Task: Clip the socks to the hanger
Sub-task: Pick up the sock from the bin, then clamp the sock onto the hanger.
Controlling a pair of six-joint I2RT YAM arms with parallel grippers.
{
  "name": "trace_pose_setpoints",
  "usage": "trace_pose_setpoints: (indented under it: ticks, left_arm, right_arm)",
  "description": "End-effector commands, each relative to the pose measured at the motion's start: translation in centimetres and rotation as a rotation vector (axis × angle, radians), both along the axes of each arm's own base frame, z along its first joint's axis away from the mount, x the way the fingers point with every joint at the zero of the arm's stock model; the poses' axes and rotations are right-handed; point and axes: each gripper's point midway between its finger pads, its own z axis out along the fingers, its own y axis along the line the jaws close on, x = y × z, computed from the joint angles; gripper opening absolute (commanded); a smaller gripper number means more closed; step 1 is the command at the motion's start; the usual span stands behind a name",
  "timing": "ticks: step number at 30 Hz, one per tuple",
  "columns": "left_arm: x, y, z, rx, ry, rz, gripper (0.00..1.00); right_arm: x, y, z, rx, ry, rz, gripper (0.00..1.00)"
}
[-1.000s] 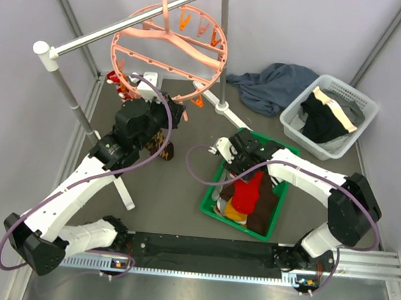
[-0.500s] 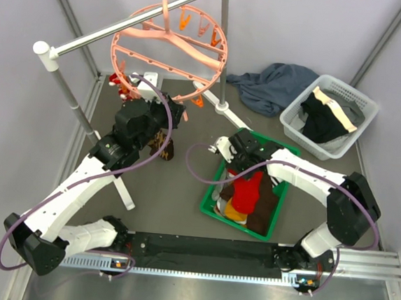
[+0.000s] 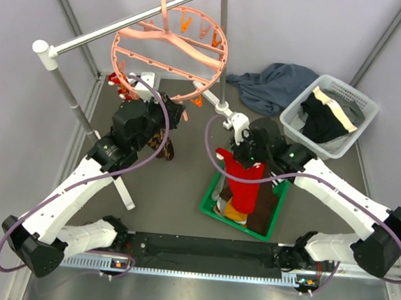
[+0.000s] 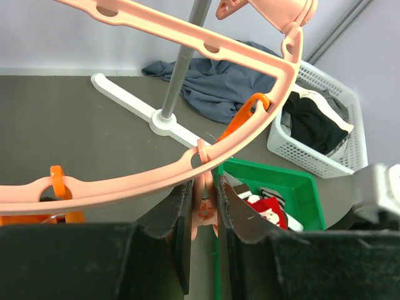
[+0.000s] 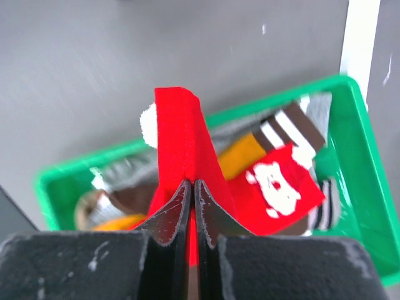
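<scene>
The salmon-pink hanger (image 3: 115, 48) hangs from the grey rail. A brown argyle sock (image 3: 163, 147) and a red-and-white one (image 3: 114, 79) hang below it. My left gripper (image 3: 177, 114) is at the ring's near rim (image 4: 156, 181). In the left wrist view the left gripper (image 4: 205, 187) is shut on a salmon clip (image 4: 204, 212) under the ring. My right gripper (image 3: 242, 152) is shut on a red sock (image 3: 245, 182) with a white patch and holds it above the green bin (image 3: 209, 193). It grips the sock's folded top (image 5: 181, 137). More socks (image 5: 275, 187) lie in the bin.
The grey rail (image 3: 127, 23) and its post (image 3: 223, 54) stand at the back. A dark blue-grey cloth (image 3: 276, 83) lies at the back right, next to a white basket (image 3: 363, 101) of black and cream garments. The rail's white foot (image 3: 123, 192) lies left of the bin.
My right arm has lifted the red sock up out of the green bin and moved toward the hanger. The left gripper has stayed at the ring, which has tilted slightly.
</scene>
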Motion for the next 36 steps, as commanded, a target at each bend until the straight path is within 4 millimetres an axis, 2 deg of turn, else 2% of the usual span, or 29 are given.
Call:
trace_pose_setpoints:
  ticks: [1,4,7,13,14,18,20,21,23,31,36]
  left_arm:
    - [-0.4,0.3,3.8,-0.087,-0.083,0.004,0.13]
    - [-0.3,0.1,4.0,-0.096,-0.089,0.001,0.12]
    - [-0.2,-0.3,4.0,-0.106,-0.081,-0.010,0.12]
    - [-0.1,-0.3,4.8,-0.127,-0.095,-0.008,0.12]
    - [-0.1,-0.3,5.0,-0.133,-0.102,-0.008,0.12]
    - [0.0,-0.5,5.2,-0.142,-0.106,-0.013,0.12]
    - [0.0,-0.5,5.2,-0.148,-0.105,-0.014,0.12]
    - [0.0,-0.6,5.3,-0.153,-0.108,-0.014,0.12]
    - [0.0,-0.5,5.3,-0.164,-0.110,-0.010,0.11]
    - [0.4,-0.6,5.1,-0.199,-0.116,0.005,0.11]
    - [0.7,-0.6,4.9,-0.222,-0.116,0.012,0.11]
  right_arm:
    - [0.5,3.7,7.2,0.300,-0.040,-0.036,0.00]
    - [0.4,5.4,11.0,0.456,-0.059,-0.018,0.00]
    - [0.8,6.5,13.0,0.548,-0.056,-0.029,0.00]
    - [1.5,9.1,14.8,0.698,0.024,-0.046,0.00]
    - [1.6,9.6,15.7,0.739,0.019,-0.036,0.00]
    - [1.9,11.3,16.5,0.817,0.062,-0.011,0.00]
    - [2.0,11.9,15.6,0.823,0.111,-0.021,0.00]
    - [2.3,12.3,16.0,0.851,0.099,-0.011,0.00]
    - [2.6,12.5,15.4,0.865,0.122,-0.029,0.00]
    - [2.8,13.3,16.0,0.948,0.132,-0.022,0.00]
    - [2.7,13.6,15.6,0.961,0.157,-0.023,0.00]
